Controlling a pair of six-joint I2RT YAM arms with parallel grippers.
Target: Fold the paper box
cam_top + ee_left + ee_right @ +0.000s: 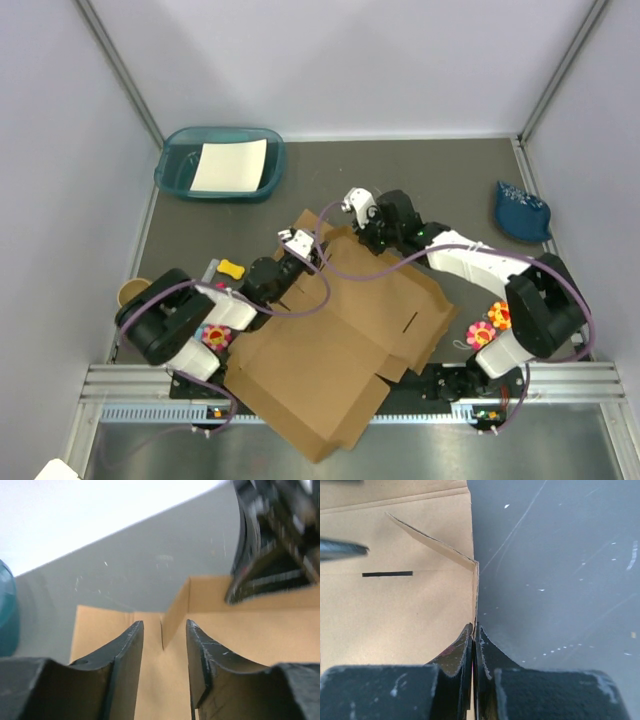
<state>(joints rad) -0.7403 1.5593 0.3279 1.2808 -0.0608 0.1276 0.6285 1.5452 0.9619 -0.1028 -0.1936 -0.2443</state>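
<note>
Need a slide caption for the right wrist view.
Right tool pinching the raised edge flap of the paper box, gray table beside.

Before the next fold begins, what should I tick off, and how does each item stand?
1. Right gripper clamped on the paper box: ok, shut on a raised wall's edge.
2. Left gripper holding the upright flap: not ok, the jaws are open and the flap stands just ahead of them ungripped.
3. Box fully on the table: not ok, its near corner sticks out past the near edge.
4. Purple cable clear of the cardboard: cannot tell; it loops above the box in the top view.
5. Teal tray out of the way: ok, in the far left corner, apart from the box.
</note>
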